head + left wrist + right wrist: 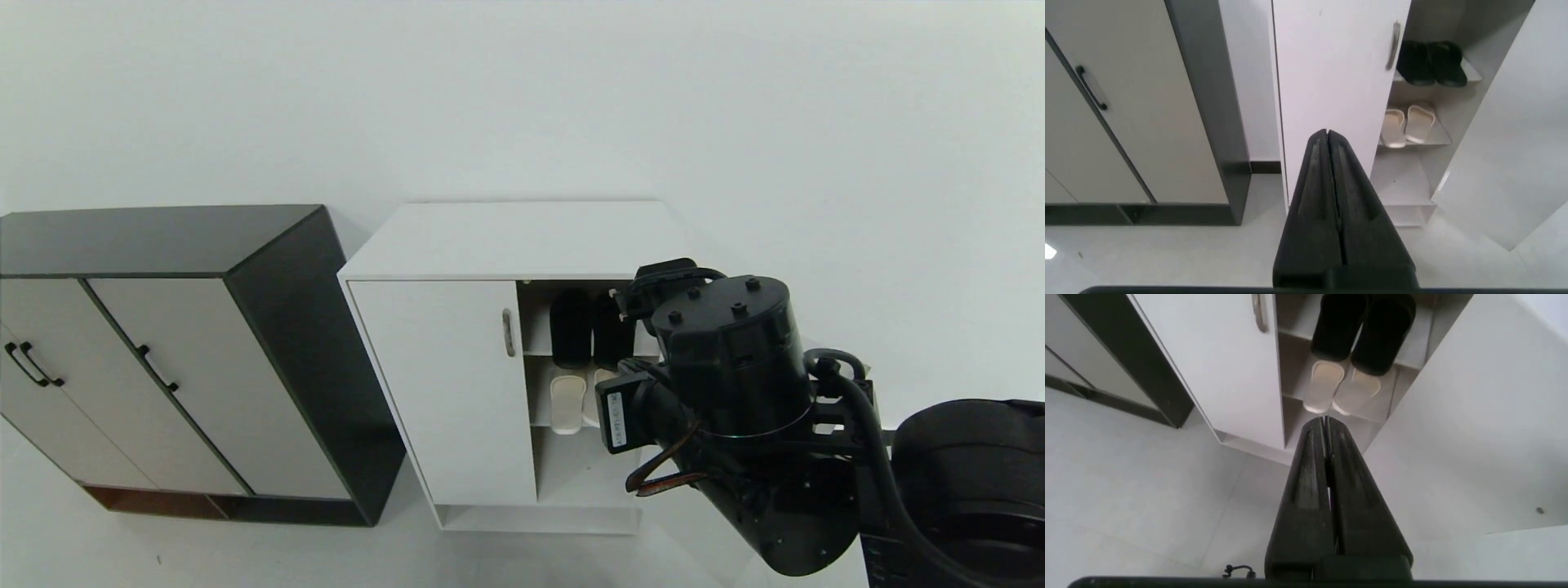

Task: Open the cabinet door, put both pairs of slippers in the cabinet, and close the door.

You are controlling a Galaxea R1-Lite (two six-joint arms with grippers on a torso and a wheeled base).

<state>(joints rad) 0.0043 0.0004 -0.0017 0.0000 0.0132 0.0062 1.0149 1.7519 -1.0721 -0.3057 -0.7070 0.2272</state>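
Slippers (571, 327) shelved; my right gripper (1328, 423) (pinched shut, empty) should press flat on the open door (1486, 433) at my two o'clock, swinging it slowly closed.

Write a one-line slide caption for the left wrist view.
Shut left end effector before the open white cabinet, black slippers shelved above white slippers.

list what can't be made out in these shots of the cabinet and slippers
- Head view: the right arm hides the right side of the white cabinet opening, part of the white slippers and the open door.
- Right wrist view: black slippers cut off by the top edge; right gripper covers part of the bottom compartment.
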